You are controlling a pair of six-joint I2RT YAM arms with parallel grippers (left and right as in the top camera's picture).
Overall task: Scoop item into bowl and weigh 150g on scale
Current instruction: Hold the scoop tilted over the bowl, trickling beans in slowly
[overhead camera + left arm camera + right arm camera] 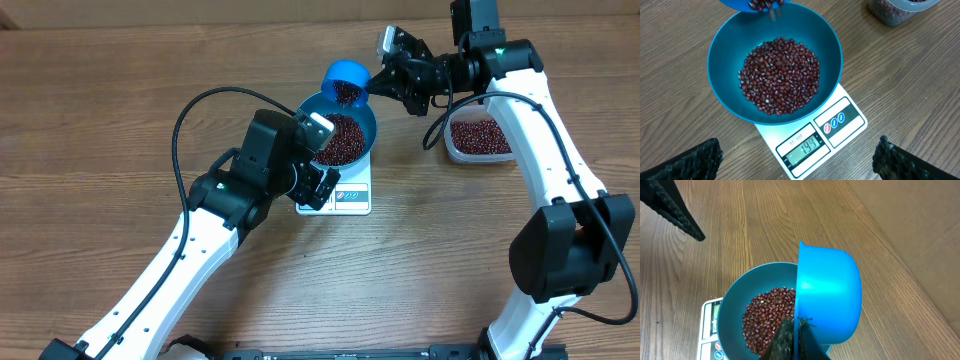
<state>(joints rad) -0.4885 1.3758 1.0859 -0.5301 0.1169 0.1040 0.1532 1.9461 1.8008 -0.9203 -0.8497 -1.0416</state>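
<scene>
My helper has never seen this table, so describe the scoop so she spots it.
Find the white scale mid-table with the big blue bowl on it. Tipped over the bowl's far rim, in the right gripper, is the scoop: smaller, brighter blue, held aloft.

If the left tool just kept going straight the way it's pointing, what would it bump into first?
The left tool would most likely meet the blue bowl of beans on the scale first; depth is unclear, so the scale's front edge could come instead.
</scene>
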